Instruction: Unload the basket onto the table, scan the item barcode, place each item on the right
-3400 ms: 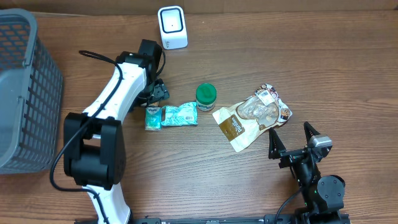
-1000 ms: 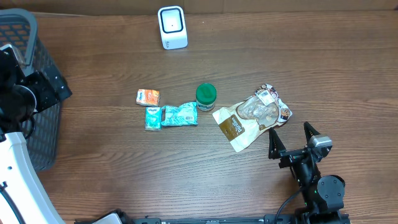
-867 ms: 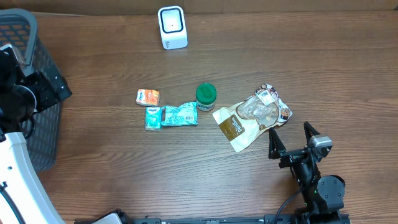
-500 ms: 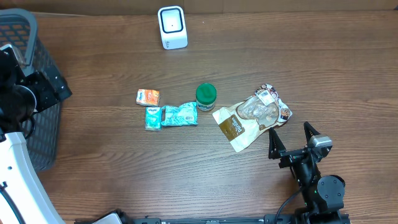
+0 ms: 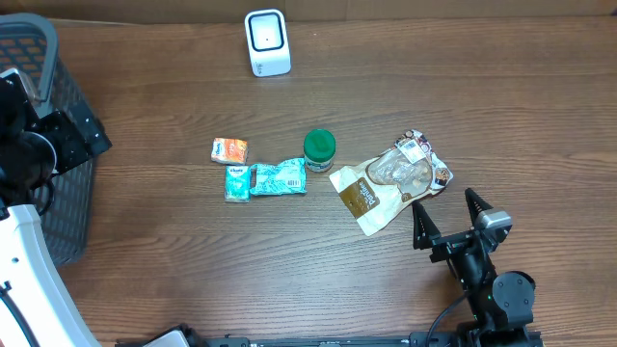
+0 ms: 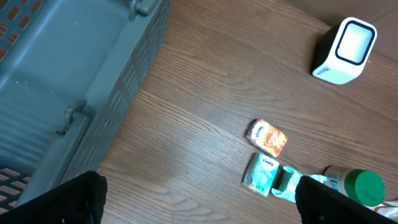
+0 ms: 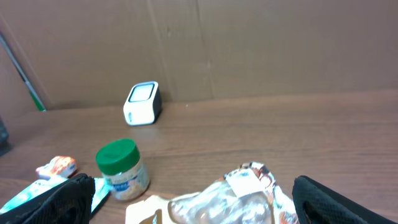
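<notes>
The crinkly clear-and-brown snack pouch lies flat on the wooden counter, just ahead of the right gripper, fingers spread and empty. It looks light, floppy and slippery, so pinch a sealed edge. The left gripper gapes empty beside the grey basket.

Shows a white shell over black joints on the left arm. Goes matte black on the right arm, with pointed black fingers on the right gripper, a grey wrist block and a looping black cable.

Jar between packet and pouch
</notes>
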Action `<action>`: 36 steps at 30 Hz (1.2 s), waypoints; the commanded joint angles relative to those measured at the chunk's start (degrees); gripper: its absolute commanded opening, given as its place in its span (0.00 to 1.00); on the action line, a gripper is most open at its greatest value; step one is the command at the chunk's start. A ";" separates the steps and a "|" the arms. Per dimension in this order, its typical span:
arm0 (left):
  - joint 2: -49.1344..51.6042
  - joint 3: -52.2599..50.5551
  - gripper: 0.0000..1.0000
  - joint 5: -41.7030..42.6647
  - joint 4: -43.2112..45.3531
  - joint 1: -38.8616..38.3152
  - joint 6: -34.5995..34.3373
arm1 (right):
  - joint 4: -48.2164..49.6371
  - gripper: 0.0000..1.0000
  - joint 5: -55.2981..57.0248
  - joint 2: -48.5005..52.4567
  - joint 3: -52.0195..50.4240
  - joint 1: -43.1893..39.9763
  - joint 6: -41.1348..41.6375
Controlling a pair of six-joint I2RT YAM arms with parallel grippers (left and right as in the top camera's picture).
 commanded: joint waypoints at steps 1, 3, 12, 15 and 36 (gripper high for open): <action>0.28 0.48 1.00 0.81 0.04 0.24 -0.81 | -1.60 1.00 -1.46 1.22 5.68 -0.17 2.08; 0.28 0.48 1.00 0.81 0.04 0.24 -0.81 | -5.11 1.00 -1.49 3.54 10.16 -0.17 2.23; 0.28 0.48 0.99 0.81 0.04 0.24 -0.81 | -26.73 1.00 -1.62 23.54 36.28 -0.17 2.23; 0.28 0.48 0.99 0.81 0.04 0.24 -0.81 | -34.73 1.00 -3.21 31.95 45.11 -0.17 2.21; 0.28 0.48 0.99 0.81 0.04 0.24 -0.81 | -54.62 0.86 -16.15 73.61 61.33 -0.85 14.80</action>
